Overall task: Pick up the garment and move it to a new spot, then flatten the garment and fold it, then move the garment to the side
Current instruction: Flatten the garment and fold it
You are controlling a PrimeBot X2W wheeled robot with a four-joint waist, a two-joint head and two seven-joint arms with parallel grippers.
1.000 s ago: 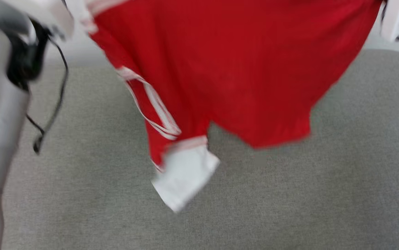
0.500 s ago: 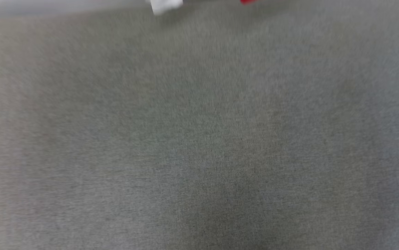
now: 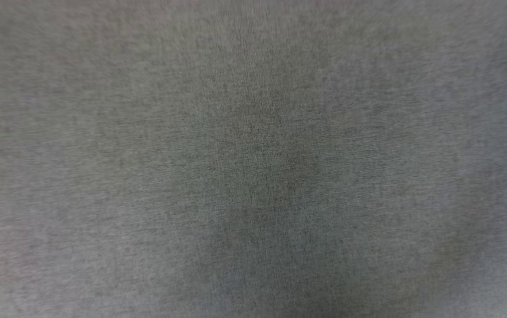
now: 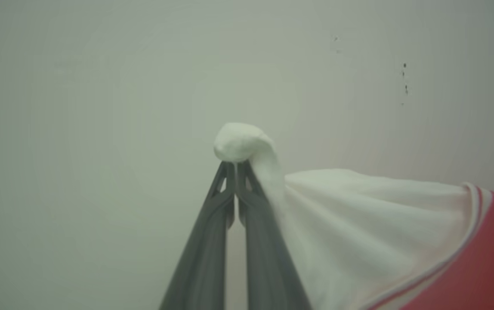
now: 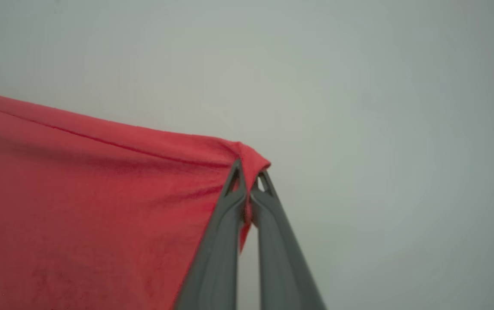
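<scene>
At the left end effector (image 4: 235, 165), shows two long matte dark-grey fingers (image 4: 206, 258), broad low down, tapering to slim tips, with narrow triangular cut-outs just under the tips. At the right end effector (image 5: 251, 178), wears the same dark-grey pair, same taper, same cut-outs.

— What is changing in the head view?
— The camera is tilting down, so the garment (image 5: 79, 193) is slipping past the top edge, and the pale left forearm is going with it.
— And below?
— More grey tabletop (image 3: 253, 159) is coming in, blurred.
</scene>
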